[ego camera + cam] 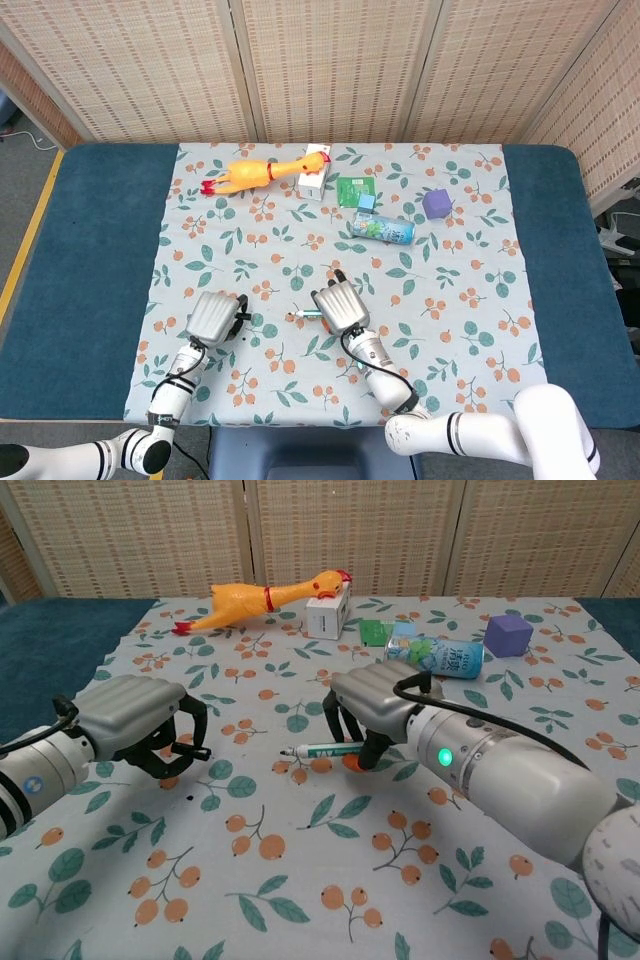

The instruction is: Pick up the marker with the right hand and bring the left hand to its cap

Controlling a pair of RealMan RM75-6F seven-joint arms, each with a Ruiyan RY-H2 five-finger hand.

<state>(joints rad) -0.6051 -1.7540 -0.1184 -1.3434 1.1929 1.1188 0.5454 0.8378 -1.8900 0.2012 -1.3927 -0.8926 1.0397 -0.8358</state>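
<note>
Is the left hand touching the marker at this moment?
Apart. In the chest view, bare tablecloth shows between the left hand and the near tip of the marker, which the right hand holds.
</note>
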